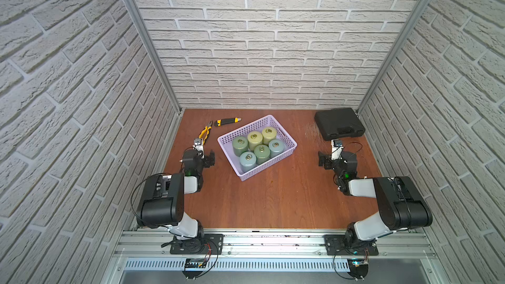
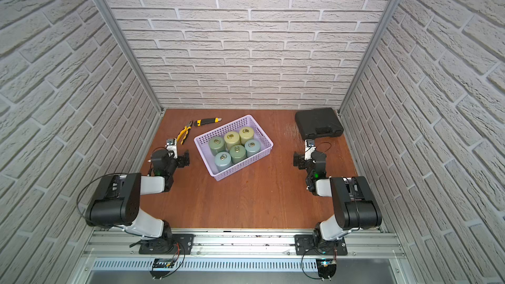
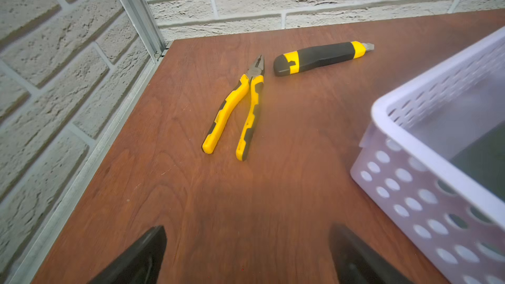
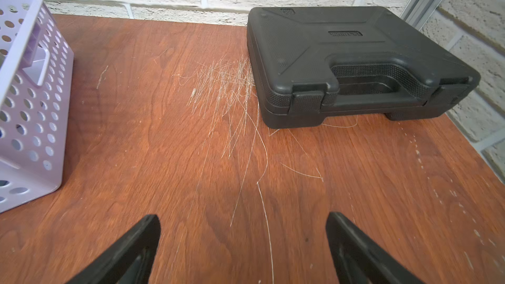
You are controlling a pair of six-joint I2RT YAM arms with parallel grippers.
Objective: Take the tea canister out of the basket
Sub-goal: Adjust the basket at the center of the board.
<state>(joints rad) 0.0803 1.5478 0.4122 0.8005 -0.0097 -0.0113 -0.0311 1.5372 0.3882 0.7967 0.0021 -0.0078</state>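
- Lavender basket (image 1: 270, 163) holds all 6 canisters (image 1: 261, 152) upright; none is out yet.
- My left gripper (image 3: 247, 230) hangs near the basket, jaws spread, empty.
- My right gripper (image 4: 243, 219), likewise spread and empty, sits well apart; I judge reach, grasp and lift all remain.

The basket (image 1: 243, 129) is lavender, its walls dotted with holes. It holds sage-green canisters (image 1: 240, 144), yellow-green canisters (image 1: 255, 137) and pale blue canisters (image 1: 276, 146). The pliers (image 3: 226, 110) and utility knife (image 3: 319, 56) are yellow and black. The hard case (image 4: 314, 50) is black, the table (image 1: 259, 200) is red-brown woodgrain, and the walls (image 1: 259, 36) have a whitish brick pattern.
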